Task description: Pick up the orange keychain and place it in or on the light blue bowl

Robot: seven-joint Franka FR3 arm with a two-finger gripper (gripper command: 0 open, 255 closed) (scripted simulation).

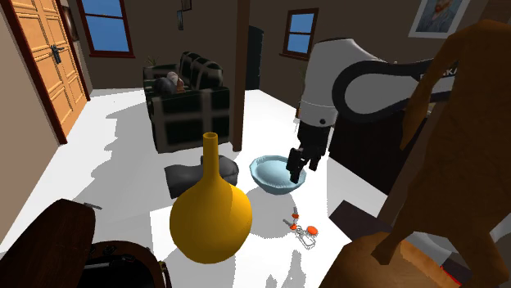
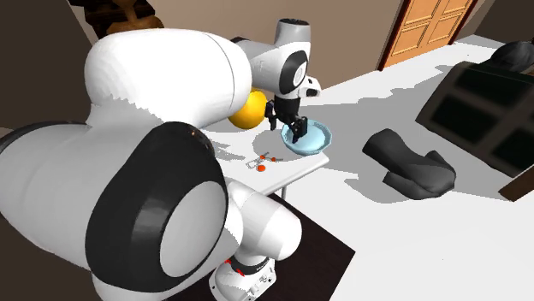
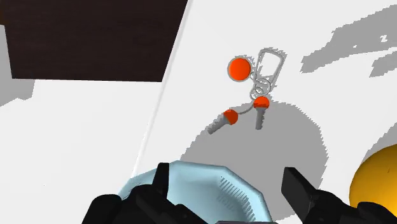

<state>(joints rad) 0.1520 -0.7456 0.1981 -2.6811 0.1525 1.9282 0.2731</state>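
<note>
The orange keychain (image 1: 304, 228) lies flat on the white table, an orange disc with a silver clip and two orange-capped keys (image 3: 253, 86). It also shows small near the table's edge (image 2: 261, 162). The light blue bowl (image 1: 276, 173) stands just beyond it, next to the yellow vase. My black gripper (image 1: 296, 166) hangs open over the bowl (image 2: 306, 138), its fingers apart with nothing between them. In the wrist view the fingers (image 3: 297, 186) straddle the bowl's near rim (image 3: 203, 191), and the keychain lies farther out past the bowl.
A big yellow vase (image 1: 210, 214) stands on the table beside the bowl. A brown carved figure (image 1: 446, 147) rises at the shoulder view's right. On the floor lie a dark cushion (image 2: 411, 167) and a dark sofa (image 1: 184, 102). The table edge (image 2: 295, 171) runs close to the keychain.
</note>
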